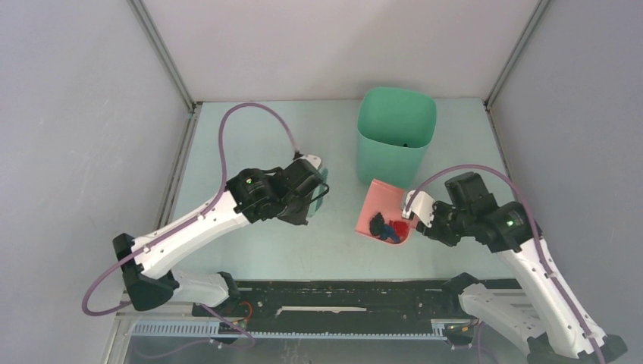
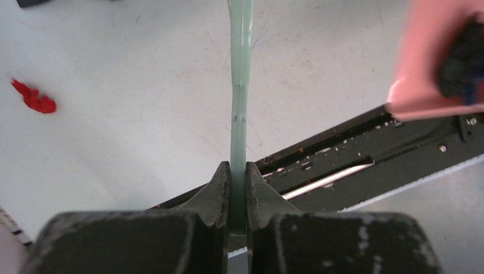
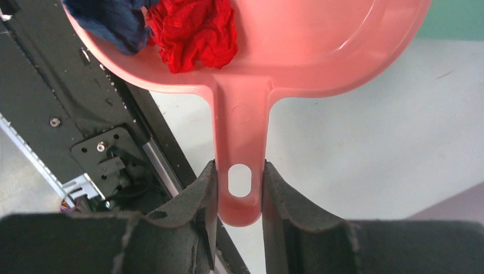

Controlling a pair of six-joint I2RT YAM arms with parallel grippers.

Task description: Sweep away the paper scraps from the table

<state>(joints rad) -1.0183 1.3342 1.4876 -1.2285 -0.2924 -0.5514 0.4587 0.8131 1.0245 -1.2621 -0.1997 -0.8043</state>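
Pink plastic dustpan point(image 1: 377, 206) is between the mint-green bin point(image 1: 396, 144) and the near edge of the bench point(image 1: 258, 144), right of centre. It is raised well off the surface. My right fingers point(image 3: 279, 194) pinch its flat handle point(image 3: 240, 125) at the hang-hole end, one pad each side.

Most paper scraps point(image 3: 194, 31) are in the pan: a red wad, a dark blue one touching it, and something black in the overhead view. One stray red scrap point(image 2: 34, 97) lies on bare bench in the left wrist view, well apart from the brush. Overhead doesn't show it, probably hidden under the left arm, so I can't place it by edge. Left fingers point(image 2: 220, 188) are pressed tight on the thin edge of the green hand brush point(image 2: 240, 85), with a few bristles showing at its far end.

Handling, my read: the scraps are crumpled, near weightless, soft and springy. No point pinching them. I'd push with the bristles, low and slow, or they'll skip past the pan lip. The loaded ones could spill if I tip or jerk the pan. The pan is stiff, light, smooth plastic, and the grip is far from the load, so it could swivel between the pads; keep it level. The brush handle is thin and slick, with the same twist risk under a sideways sweep.
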